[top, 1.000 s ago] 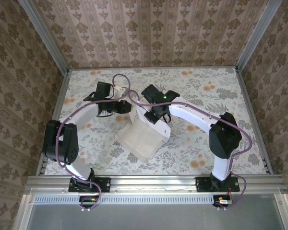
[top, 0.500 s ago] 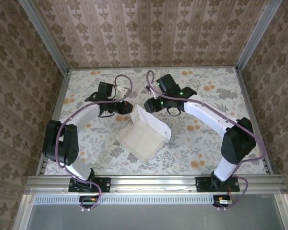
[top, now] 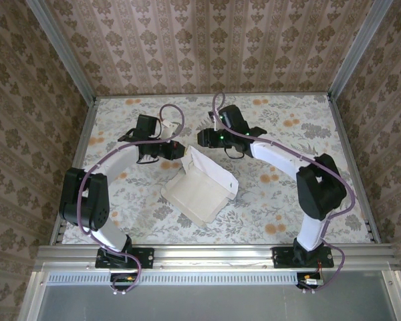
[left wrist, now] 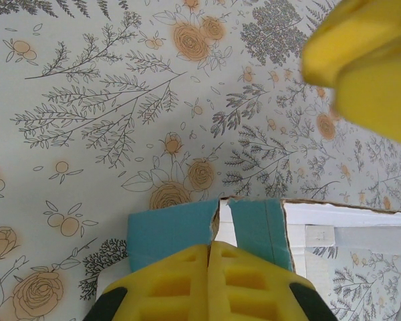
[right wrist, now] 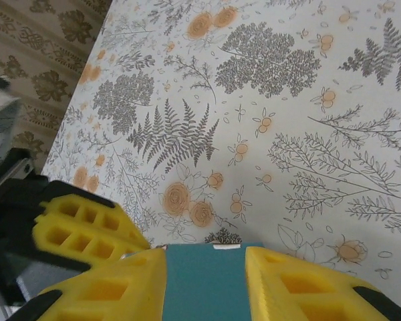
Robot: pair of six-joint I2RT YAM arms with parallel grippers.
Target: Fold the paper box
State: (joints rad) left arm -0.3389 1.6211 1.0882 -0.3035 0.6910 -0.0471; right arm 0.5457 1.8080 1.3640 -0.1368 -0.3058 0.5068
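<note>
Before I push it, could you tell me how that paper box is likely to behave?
Probably light and floppy: the box is thin card, with a split between flaps at the left gripper. Likely to slide or tip, since one raised flap stands above the shallow tray.

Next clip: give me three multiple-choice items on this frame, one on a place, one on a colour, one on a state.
1. Where does the thin card paper box, off-white inside, lie on the floral table?
A far right corner; B mid-table, between the two arms; C on the metal rail.
2. What colour is its outside face?
A red; B black; C turquoise-blue.
3. The left pincer is:
A shut on a box flap; B wide open; C gripping a cable.
Key: B, the top view shows it central; C, the left wrist view shows turquoise card; A, the yellow fingers meet over the card.
</note>
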